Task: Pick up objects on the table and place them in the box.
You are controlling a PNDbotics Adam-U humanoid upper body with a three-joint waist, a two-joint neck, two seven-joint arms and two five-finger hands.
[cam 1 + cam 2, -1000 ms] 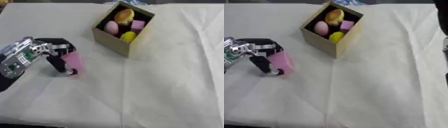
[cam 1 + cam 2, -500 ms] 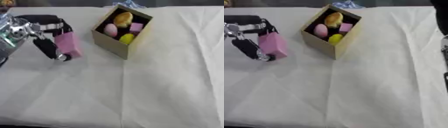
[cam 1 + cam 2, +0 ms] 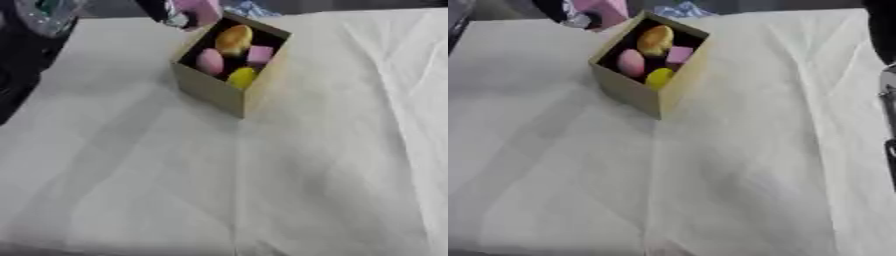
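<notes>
A white cloth-covered table (image 3: 332,165) fills the view, creased down its middle. At about twelve o'clock stands an open cardboard box (image 3: 229,67), turned corner-on toward the viewer. Inside it lie an orange-yellow rounded piece (image 3: 234,39) at the far side, a pink oval (image 3: 209,61), a small pink cube (image 3: 260,53) and a yellow piece (image 3: 241,77) nearest the front corner. At eleven o'clock, the robot's left hand (image 3: 579,16) hangs above the box's far-left rim, its dark fingers curled round a pink block (image 3: 602,8), which is mostly cut off by the top edge. The block looks light and stiff with flat faces, so pinching opposite sides seems sensible. The right hand shows as a dark shape at three o'clock; its fingers cannot be made out.
</notes>
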